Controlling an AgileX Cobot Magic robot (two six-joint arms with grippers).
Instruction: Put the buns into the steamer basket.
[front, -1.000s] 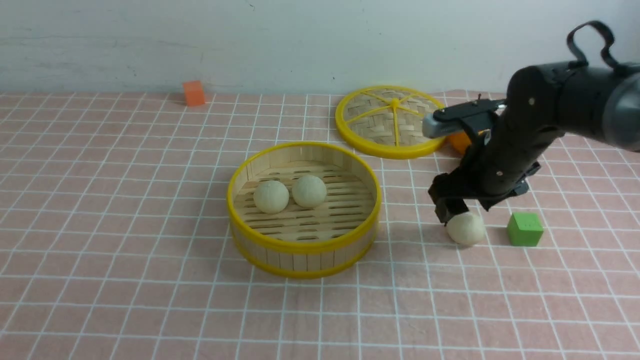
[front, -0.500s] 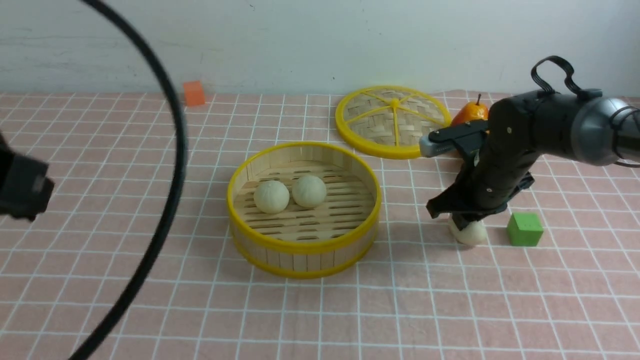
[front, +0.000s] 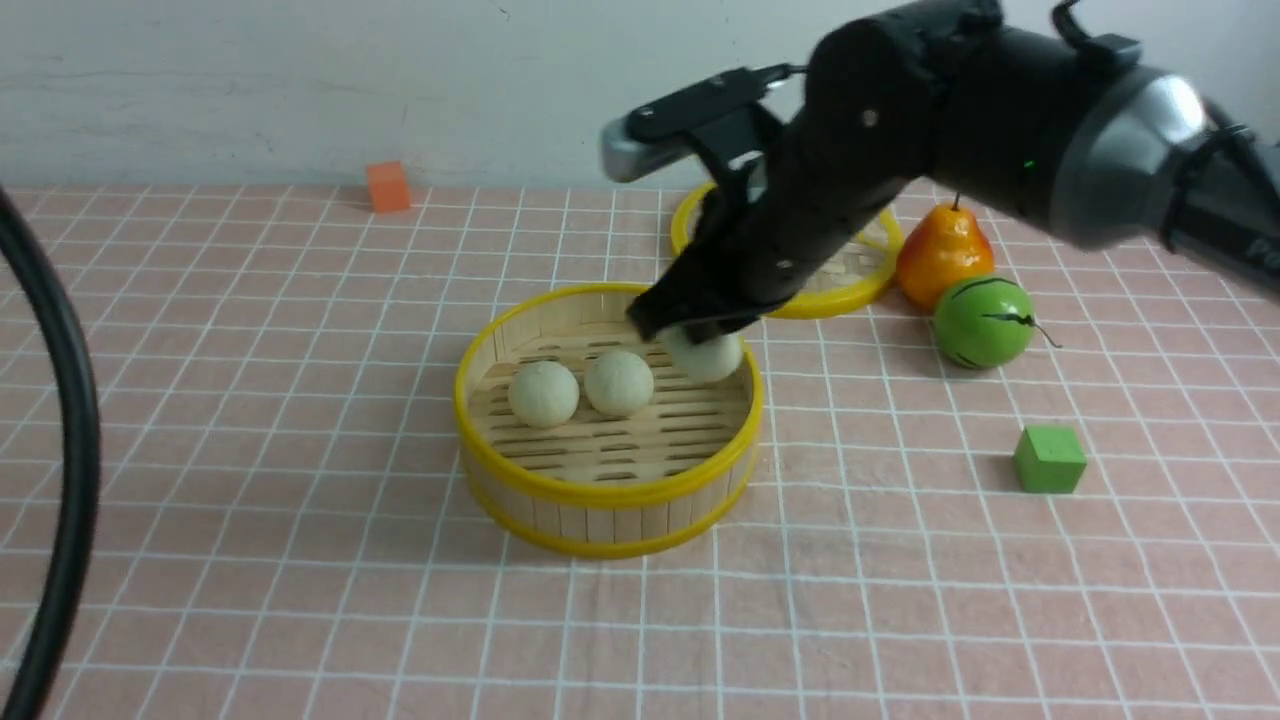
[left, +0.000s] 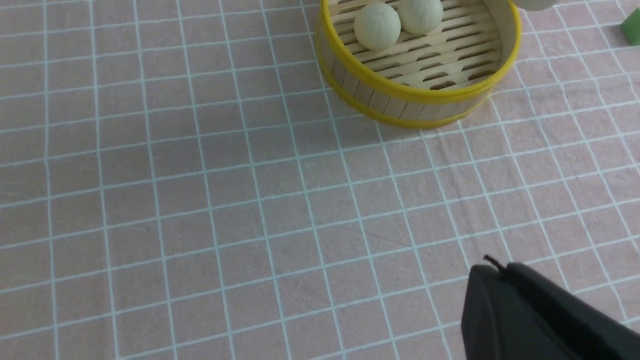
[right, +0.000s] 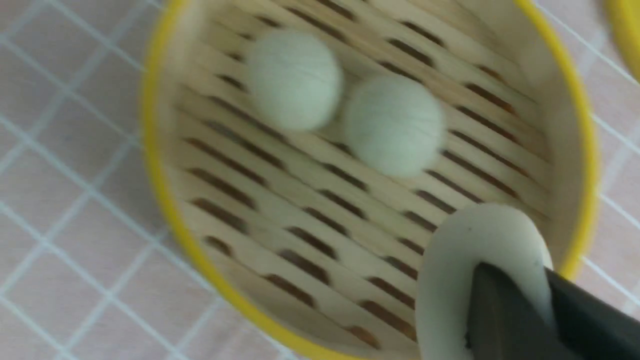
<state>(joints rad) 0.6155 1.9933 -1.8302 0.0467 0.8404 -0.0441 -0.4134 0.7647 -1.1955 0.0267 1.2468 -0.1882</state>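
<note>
Pink checked cloth, white wall behind. The right gripper pinches the third bun by its top, over the steamer basket at its two o'clock. The other buns lie inside. It looks light and squashy, so a gentle hold should suit. The left gripper is closed on nothing.

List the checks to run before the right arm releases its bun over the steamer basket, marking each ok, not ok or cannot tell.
1. Grip of right fingers on the held bun: ok.
2. Bun inside the steamer basket rim: ok, though near the wall.
3. Drop spot apart from the resting buns: ok.
4. Height above the slatted floor: cannot tell.
5. Clearance of left fingers from the basket: ok.
</note>
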